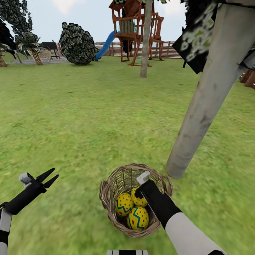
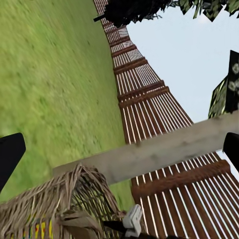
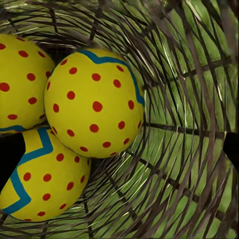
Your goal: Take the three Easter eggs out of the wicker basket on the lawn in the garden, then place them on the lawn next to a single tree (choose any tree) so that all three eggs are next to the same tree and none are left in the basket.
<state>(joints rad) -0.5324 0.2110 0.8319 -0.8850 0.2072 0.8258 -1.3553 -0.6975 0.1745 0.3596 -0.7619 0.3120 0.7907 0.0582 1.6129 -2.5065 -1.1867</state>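
- The basket (image 1: pixel 136 198) sits on the grass (image 1: pixel 88 117) at 6 o'clock, with three eggs (image 1: pixel 138 217) still inside; the tree trunk (image 1: pixel 205 102) stands just beside it at 1 o'clock.
- The right gripper (image 1: pixel 140 189) reaches into the basket with fingers spread wide, holding nothing.
- The left gripper (image 1: pixel 49 177) hovers at 8 o'clock, open and empty.
- Nothing is in hand yet; next the right gripper must close on one egg (image 3: pixel 94 102).

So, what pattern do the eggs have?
Easter eggs: yellow, red dots, blue zigzag band; clearest in right wrist view.
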